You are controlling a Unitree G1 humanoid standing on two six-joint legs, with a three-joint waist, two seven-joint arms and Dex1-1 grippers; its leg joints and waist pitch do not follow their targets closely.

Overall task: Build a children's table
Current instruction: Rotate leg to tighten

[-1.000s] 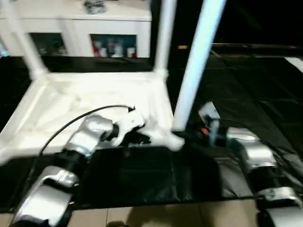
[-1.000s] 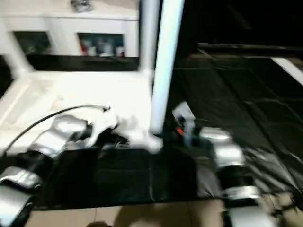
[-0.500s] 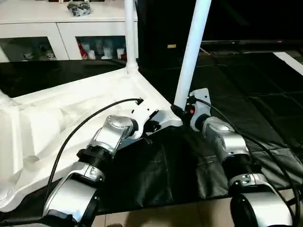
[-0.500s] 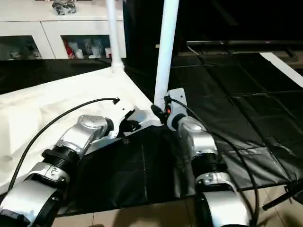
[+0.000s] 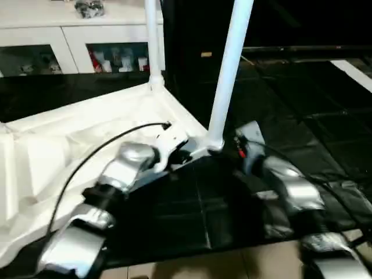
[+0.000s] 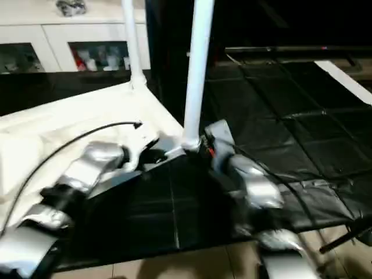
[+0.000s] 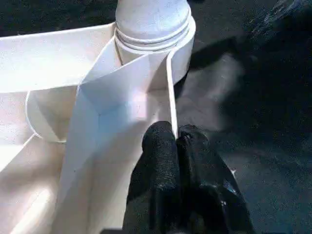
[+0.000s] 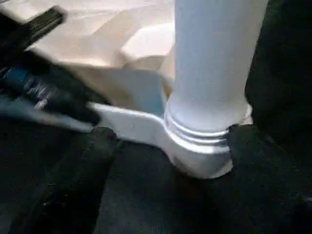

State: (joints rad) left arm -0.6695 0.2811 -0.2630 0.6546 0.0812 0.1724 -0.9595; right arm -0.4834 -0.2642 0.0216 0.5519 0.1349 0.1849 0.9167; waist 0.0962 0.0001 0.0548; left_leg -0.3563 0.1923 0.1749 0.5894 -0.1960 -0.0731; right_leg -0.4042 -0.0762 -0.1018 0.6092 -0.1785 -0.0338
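The children's table top [image 5: 70, 145] lies upside down on a black mat, ribbed underside up. Two white legs stand in its corners, one at the far corner [image 5: 152, 40] and one at the near corner [image 5: 228, 70]. My left gripper [image 7: 174, 135] is shut on the thin edge wall of the top, just beside the near leg's socket [image 7: 152, 29]. On the other side of that corner, my right gripper [image 8: 170, 136] is open, its fingers [image 8: 83, 180] standing wide apart on either side of the near leg's threaded base [image 8: 202, 139].
A white cabinet [image 5: 75, 43] with glass doors stands behind the table top. The black mat [image 5: 302, 104] spreads to the right, with a white strip [image 5: 354, 72] at its far right. Bare floor [image 5: 221, 267] begins at the mat's near edge. A black cable [image 5: 87, 160] arcs over my left forearm.
The whole picture has shifted with the head. My right gripper's fingers have spread wider around the near leg's base. The left gripper stays shut on the top's edge.
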